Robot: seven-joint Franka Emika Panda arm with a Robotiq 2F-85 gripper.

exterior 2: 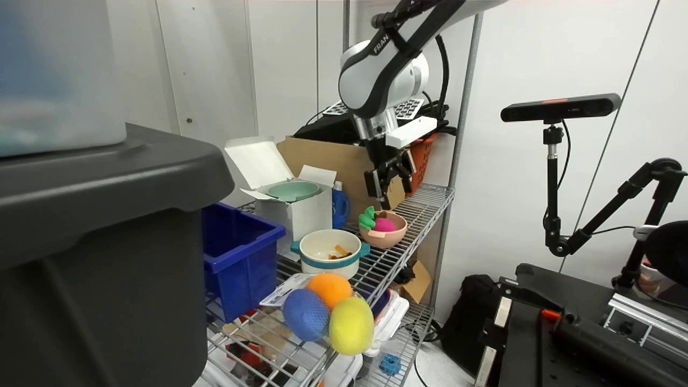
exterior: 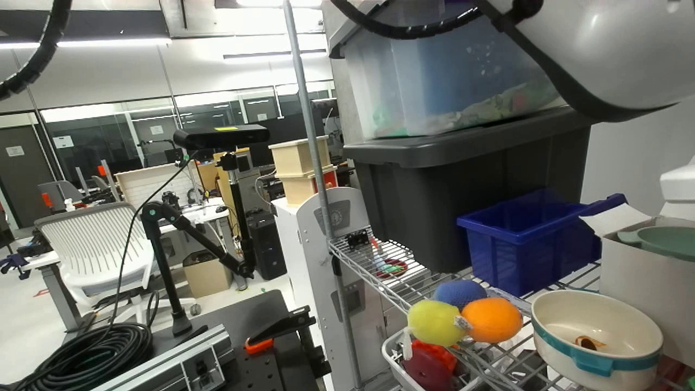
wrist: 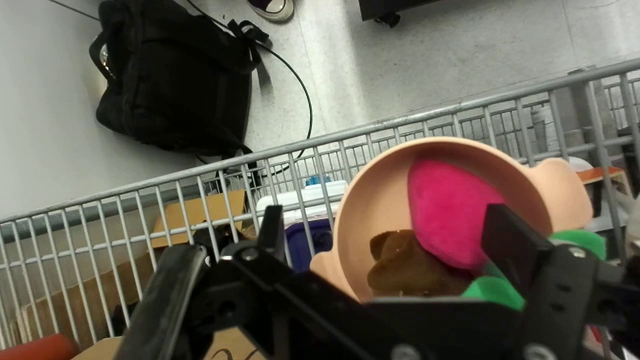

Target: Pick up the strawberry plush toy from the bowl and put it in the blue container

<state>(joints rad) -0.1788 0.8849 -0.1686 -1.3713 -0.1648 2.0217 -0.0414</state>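
Containers line a silver wire shelf point(exterior 2: 432, 196). In a round, peach-coloured bowl point(wrist: 372, 207) with tab handles sits the strawberry plush toy point(wrist: 452, 215), bright pink, fuzzy and tapering. Right beside it in the same bowl lies a brown, soft-looking piece point(wrist: 402, 270), and green, rounded lobes point(wrist: 492, 291) reach over the rim; whether the green belongs to the pink cannot be told.

A black, two-fingered gripper point(wrist: 384, 217) hangs over this bowl, released, its fingers point(wrist: 272, 230) spread wide. In the wrist view one fingertip point(wrist: 512, 245) hides an edge of the pink toy, though contact cannot be judged.

Next along the shelf, a cream, round pot point(exterior 2: 328, 266) with a teal band and teal handles holds small orange and brown pieces point(exterior 2: 341, 250), their kind unclear. Near it, a white cardboard box point(exterior 2: 312, 215) with raised flaps holds a sage-green, round dish point(exterior 2: 293, 191).

The blue container point(exterior: 532, 258), a deep-blue, rectangular plastic crate, stands between that box and a large, dark grey plastic bin point(exterior: 429, 212); the crate's walls hide its floor in both exterior views. Above the bin's lid point(exterior: 467, 144), a translucent plastic tote point(exterior: 423, 81) shows blurred blue and green contents.

Lower down, a white plastic tub point(exterior: 393, 359) contains red things point(exterior: 426, 369). A blue ball point(exterior 2: 305, 316), an orange ball point(exterior 2: 329, 289) and a yellow ball point(exterior 2: 351, 327) cluster at the shelf's edge.
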